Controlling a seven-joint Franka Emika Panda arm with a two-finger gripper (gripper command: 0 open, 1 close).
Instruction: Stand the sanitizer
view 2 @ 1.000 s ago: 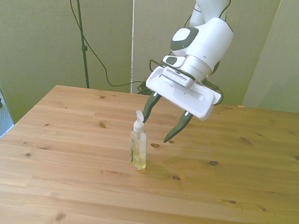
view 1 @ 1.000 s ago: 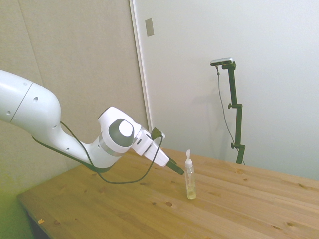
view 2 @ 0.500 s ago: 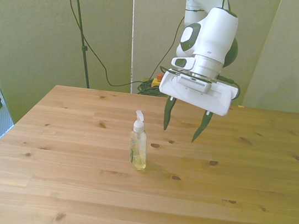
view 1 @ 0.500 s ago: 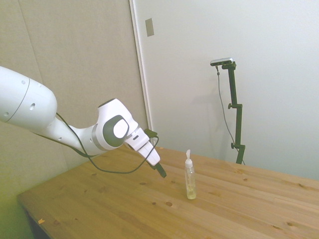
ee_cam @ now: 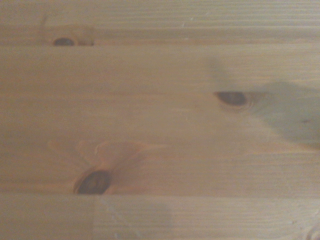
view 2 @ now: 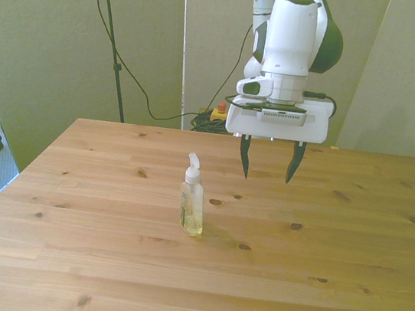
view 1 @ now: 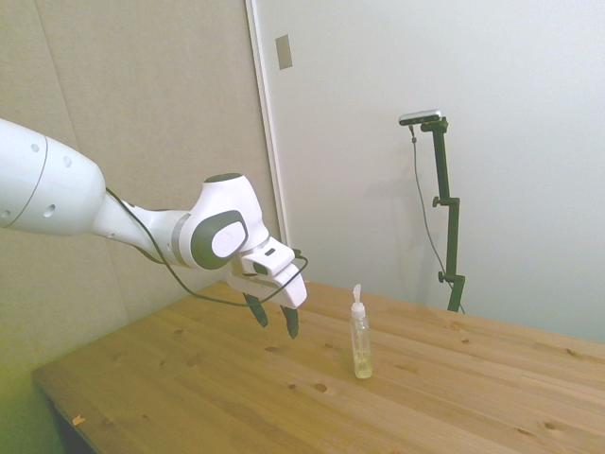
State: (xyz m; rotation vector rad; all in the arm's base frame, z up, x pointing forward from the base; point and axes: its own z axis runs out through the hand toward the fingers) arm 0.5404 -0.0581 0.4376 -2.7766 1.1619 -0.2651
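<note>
The sanitizer is standing upright on the wooden table, alone near its middle; the white pump nozzle is pointing up and yellowish liquid is sitting low in the clear body; judged from this, the standing step looks done.

The gripper is hanging released and empty above the table, fingers pointing down, well apart from the bottle and toward the front view's right of it.

Handling, as a judgement: the bottle is looking light, slim and tall, so it is likely tipping easily under a sideways nudge; smooth plastic may be slipping; the mid-body at the label is offering the best hold, not the nozzle.

The label text is too small to read; the wrist view is showing only blurred table boards and knots, no bottle.
</note>
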